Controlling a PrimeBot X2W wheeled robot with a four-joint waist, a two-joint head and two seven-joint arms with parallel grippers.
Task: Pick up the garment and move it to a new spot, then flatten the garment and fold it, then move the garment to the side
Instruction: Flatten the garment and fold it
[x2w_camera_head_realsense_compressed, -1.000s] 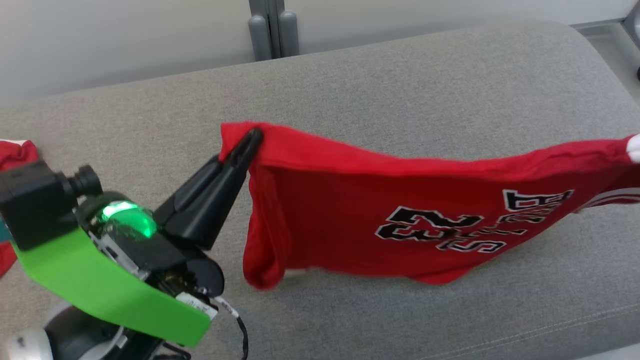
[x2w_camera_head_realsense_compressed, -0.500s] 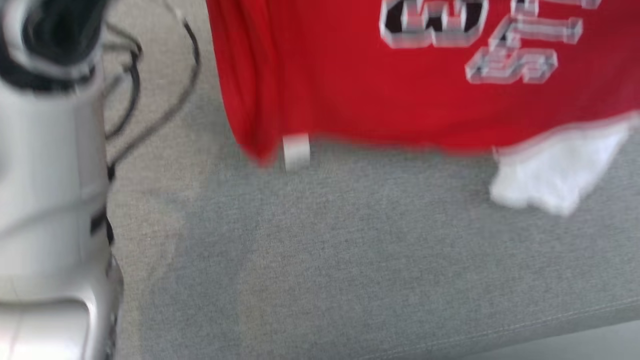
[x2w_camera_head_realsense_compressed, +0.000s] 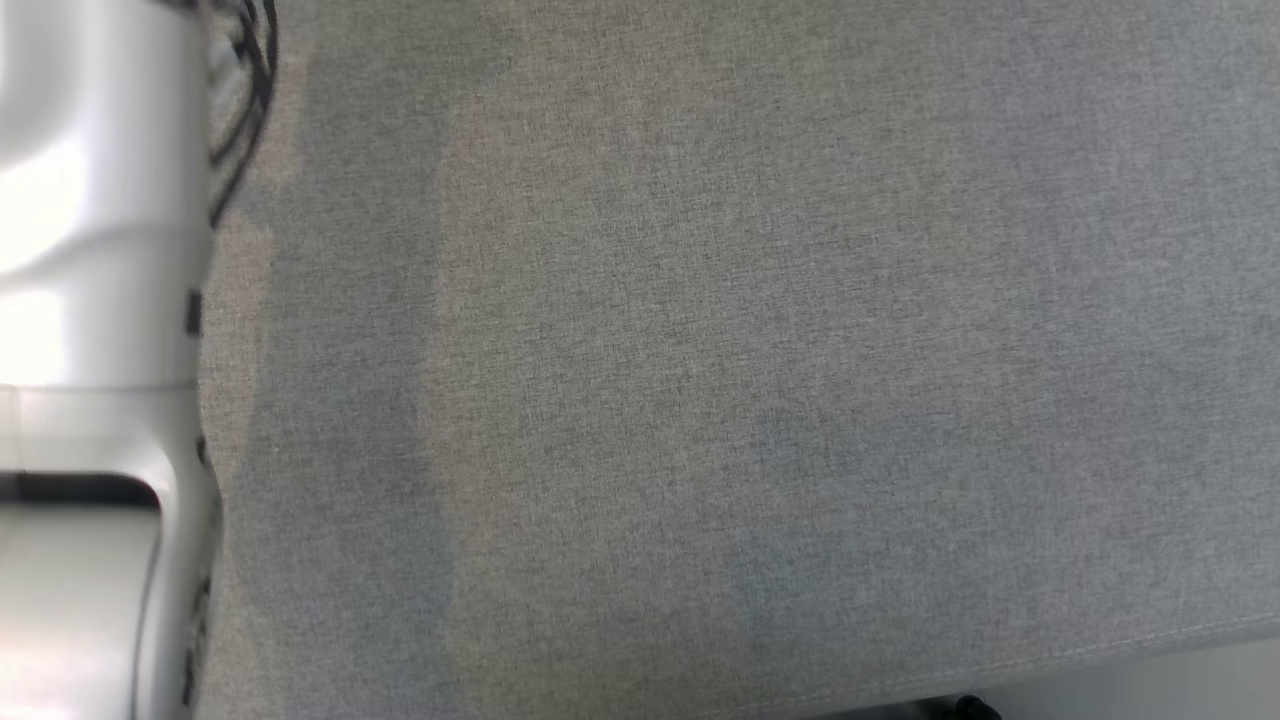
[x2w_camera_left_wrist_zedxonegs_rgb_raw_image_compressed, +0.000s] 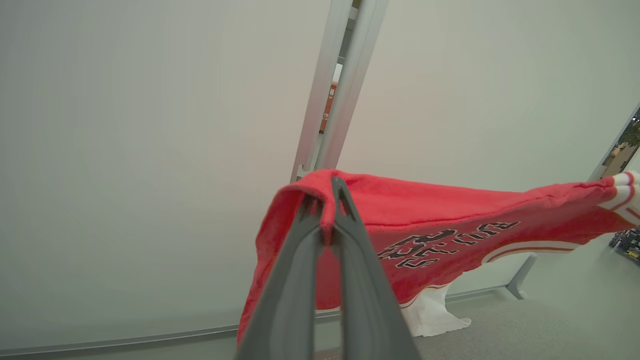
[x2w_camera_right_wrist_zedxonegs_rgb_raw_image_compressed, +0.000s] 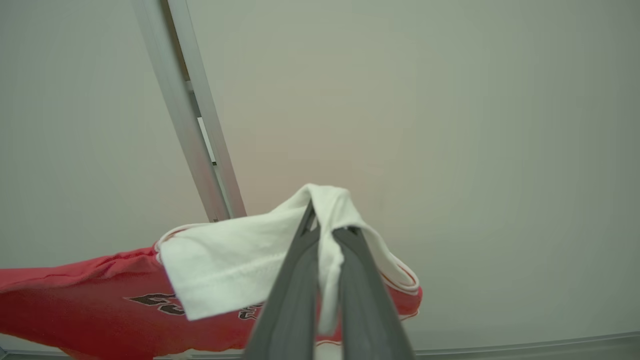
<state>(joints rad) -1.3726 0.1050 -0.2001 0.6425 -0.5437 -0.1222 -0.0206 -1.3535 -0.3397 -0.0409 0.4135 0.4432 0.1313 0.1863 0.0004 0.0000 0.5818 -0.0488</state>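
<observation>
Our left claw (x2w_camera_left_wrist_zedxonegs_rgb_raw_image_compressed: 324, 197) is pinched tight, its 2 dark fingers (x2w_camera_left_wrist_zedxonegs_rgb_raw_image_compressed: 290, 300) clamped on a folded red edge of the shirt (x2w_camera_left_wrist_zedxonegs_rgb_raw_image_compressed: 440, 220), with cloth bunched over and between the tips. Our right claw (x2w_camera_right_wrist_zedxonegs_rgb_raw_image_compressed: 327, 225) is likewise closed all the way, gripping a white sleeve (x2w_camera_right_wrist_zedxonegs_rgb_raw_image_compressed: 225, 260) of the same shirt; the white cloth drapes over its tips and a strip of it hangs down between the fingers. We hold the shirt up in the air, stretched sideways between the 2 claws, so its top edge runs nearly level and the body hangs below. In the left wrist view black-and-white lettering shows on the red front, a white part dangles at the bottom, and a striped red-and-white cuff sits at the far right. Behind the shirt we see a pale wall (x2w_camera_left_wrist_zedxonegs_rgb_raw_image_compressed: 125, 150) and a grey metal post (x2w_camera_left_wrist_zedxonegs_rgb_raw_image_compressed: 340, 90). In the head view we look down on the grey cushion (x2w_camera_head_realsense_compressed: 700, 350), with our pale forearm (x2w_camera_head_realsense_compressed: 90, 200) and some black cables (x2w_camera_head_realsense_compressed: 245, 90) at the left edge.
</observation>
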